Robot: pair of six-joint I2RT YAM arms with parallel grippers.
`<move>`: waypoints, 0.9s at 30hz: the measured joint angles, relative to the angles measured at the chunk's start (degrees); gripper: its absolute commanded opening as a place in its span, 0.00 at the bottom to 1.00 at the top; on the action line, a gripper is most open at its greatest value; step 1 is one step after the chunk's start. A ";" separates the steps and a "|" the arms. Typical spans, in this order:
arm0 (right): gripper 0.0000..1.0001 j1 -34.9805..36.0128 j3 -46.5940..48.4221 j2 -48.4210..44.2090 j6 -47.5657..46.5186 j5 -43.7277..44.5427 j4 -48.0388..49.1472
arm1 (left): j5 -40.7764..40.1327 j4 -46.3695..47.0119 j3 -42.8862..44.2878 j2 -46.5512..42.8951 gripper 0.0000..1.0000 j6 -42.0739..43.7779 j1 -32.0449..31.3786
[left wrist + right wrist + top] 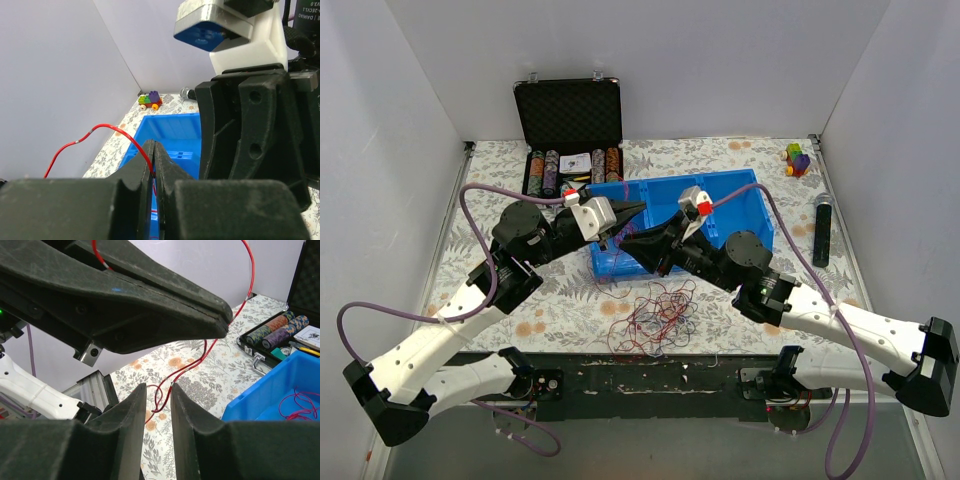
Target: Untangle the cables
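Note:
A tangle of thin red, purple and white cables (655, 318) lies on the floral table in front of the blue bin (745, 205). My left gripper (154, 144) is shut on one red cable (100, 128), which arcs off to the left. In the top view this gripper (640, 207) hangs over the bin's left part. My right gripper (158, 388) is open by a narrow gap just below it, with red strands (200, 360) running down between its fingers to the table. The right gripper also shows in the top view (626, 240). More red cable (299, 405) lies inside the bin.
An open black case of poker chips (570, 150) stands at the back left. A toy of coloured bricks (797, 158) sits at the back right. A black cylinder (822, 228) lies right of the bin. White walls close three sides.

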 measured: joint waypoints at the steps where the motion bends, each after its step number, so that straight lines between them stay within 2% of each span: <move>1: 0.38 -0.02 0.00 0.00 0.26 -0.20 0.37 | -0.02 0.02 0.00 0.00 0.00 -0.02 0.02; 7: 0.44 0.00 0.00 1.33 0.94 -1.27 3.43 | -0.02 0.17 0.28 0.02 0.00 -1.09 0.00; 13: 0.32 0.00 0.00 3.91 1.27 -0.70 5.20 | -0.07 0.22 2.16 0.07 0.00 -3.04 0.00; 17: 0.31 0.00 0.00 4.26 1.68 1.73 7.15 | -0.04 0.20 3.67 0.07 0.00 -5.09 0.02; 19: 0.26 0.00 0.09 4.63 1.68 2.32 8.31 | 0.07 0.15 4.33 0.07 0.00 -6.14 0.02; 22: 0.09 0.00 0.98 6.34 1.66 2.49 9.42 | 0.39 0.00 4.79 0.07 0.00 -7.17 0.02; 23: 0.05 0.00 1.33 6.93 1.64 2.49 9.55 | 0.44 -0.17 4.83 0.07 0.03 -7.43 0.02; 24: 0.01 0.00 1.60 7.45 1.66 2.51 9.66 | 0.44 -0.35 4.83 0.07 0.13 -7.61 0.02; 26: 0.01 0.00 1.95 7.93 1.53 2.69 9.53 | 0.42 -0.90 4.83 0.07 0.39 -7.91 0.04; 27: 0.01 0.00 2.10 7.96 1.36 2.99 9.25 | 0.39 -1.29 4.83 0.00 0.45 -7.74 0.04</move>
